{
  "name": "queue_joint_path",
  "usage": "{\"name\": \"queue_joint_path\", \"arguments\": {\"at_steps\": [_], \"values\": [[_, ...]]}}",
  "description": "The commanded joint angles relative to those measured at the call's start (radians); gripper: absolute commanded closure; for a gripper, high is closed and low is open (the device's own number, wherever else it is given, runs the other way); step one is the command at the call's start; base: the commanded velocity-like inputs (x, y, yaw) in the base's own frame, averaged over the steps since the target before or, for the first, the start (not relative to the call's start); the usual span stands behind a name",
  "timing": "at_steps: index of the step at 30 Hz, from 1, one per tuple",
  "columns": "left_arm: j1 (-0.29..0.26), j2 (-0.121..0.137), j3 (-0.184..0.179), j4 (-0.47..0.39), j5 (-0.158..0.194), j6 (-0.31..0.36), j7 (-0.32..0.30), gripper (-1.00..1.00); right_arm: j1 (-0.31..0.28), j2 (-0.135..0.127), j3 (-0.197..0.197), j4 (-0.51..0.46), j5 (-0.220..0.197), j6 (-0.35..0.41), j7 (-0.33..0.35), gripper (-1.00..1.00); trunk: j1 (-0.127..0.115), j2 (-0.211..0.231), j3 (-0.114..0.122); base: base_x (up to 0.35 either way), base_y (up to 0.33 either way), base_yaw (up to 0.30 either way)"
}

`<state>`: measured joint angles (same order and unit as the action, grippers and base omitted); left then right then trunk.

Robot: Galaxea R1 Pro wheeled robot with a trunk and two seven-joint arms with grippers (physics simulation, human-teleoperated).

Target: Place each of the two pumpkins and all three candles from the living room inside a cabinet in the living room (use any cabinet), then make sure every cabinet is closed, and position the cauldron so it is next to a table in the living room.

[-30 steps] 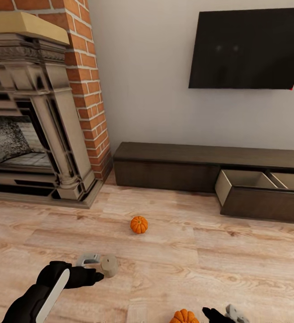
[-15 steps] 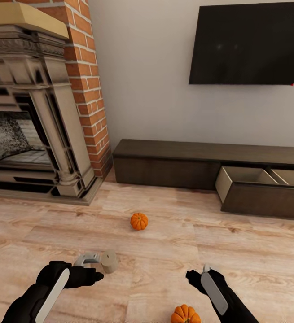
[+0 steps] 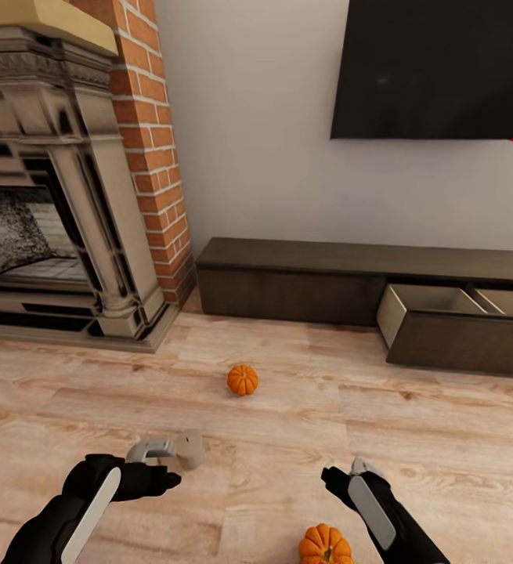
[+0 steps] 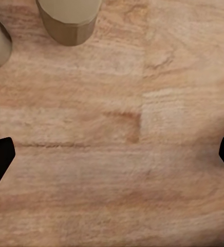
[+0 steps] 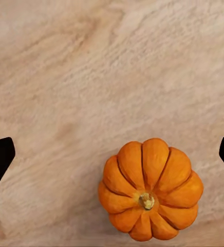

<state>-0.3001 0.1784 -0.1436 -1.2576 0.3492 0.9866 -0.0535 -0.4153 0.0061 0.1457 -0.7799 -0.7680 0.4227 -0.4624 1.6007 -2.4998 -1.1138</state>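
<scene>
Left claw hangs low over the plank floor with its fingers spread wide and nothing between them, a tan candle just beside it. One pumpkin sits farther off on the floor. Right claw is likewise spread, empty, above a second pumpkin. Behind, the cabinet has a drawer pulled out at its right end.

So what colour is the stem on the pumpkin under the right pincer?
Pale yellowish-tan, on a ribbed orange pumpkin; the right wrist view shows it best.
</scene>
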Motion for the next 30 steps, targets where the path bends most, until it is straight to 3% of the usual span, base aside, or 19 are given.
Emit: {"name": "queue_joint_path", "arguments": {"at_steps": [1, 6, 10, 13, 21, 24, 30], "values": [[-0.001, 0.001, -0.001, -0.003, -0.006, 0.003, -0.006, -1.0, 0.0, -0.002, 0.003, -0.002, -0.008, -0.01, 0.03, -1.0, 0.0, -0.001, -0.005, 0.0, 0.0, 0.0], [-0.001, 0.0, -0.001, -0.008, -0.005, 0.004, -0.006, -1.0, 0.002, -0.005, -0.003, 0.01, -0.012, -0.024, 0.203, -1.0, 0.002, -0.002, -0.024, 0.0, 0.0, 0.0], [-0.001, 0.001, 0.002, -0.024, -0.004, 0.005, -0.01, -1.0, 0.002, -0.006, -0.007, 0.048, -0.013, -0.033, 0.234, -1.0, 0.004, -0.003, -0.04, 0.0, 0.0, 0.0], [-0.001, 0.0, 0.026, -0.031, -0.003, 0.005, -0.012, -1.0, 0.002, -0.013, -0.01, 0.078, -0.013, -0.039, 0.241, -1.0, 0.006, -0.003, -0.051, 0.0, 0.0, 0.0], [0.0, 0.0, 0.053, -0.034, -0.003, 0.006, -0.016, -1.0, 0.002, -0.048, -0.009, 0.104, -0.013, -0.041, 0.263, -1.0, 0.009, -0.005, -0.082, 0.0, 0.0, 0.0], [0.0, 0.0, 0.055, -0.034, -0.001, 0.007, -0.017, -1.0, 0.003, -0.064, -0.01, 0.12, -0.013, -0.042, 0.302, -1.0, 0.011, -0.006, -0.094, 0.0, 0.0, 0.0], [0.0, 0.004, 0.073, -0.035, 0.055, 0.007, -0.017, -1.0, 0.003, -0.114, -0.011, 0.193, -0.015, -0.044, 0.41, -1.0, 0.013, -0.007, -0.117, 0.0, 0.0, 0.0]]}}
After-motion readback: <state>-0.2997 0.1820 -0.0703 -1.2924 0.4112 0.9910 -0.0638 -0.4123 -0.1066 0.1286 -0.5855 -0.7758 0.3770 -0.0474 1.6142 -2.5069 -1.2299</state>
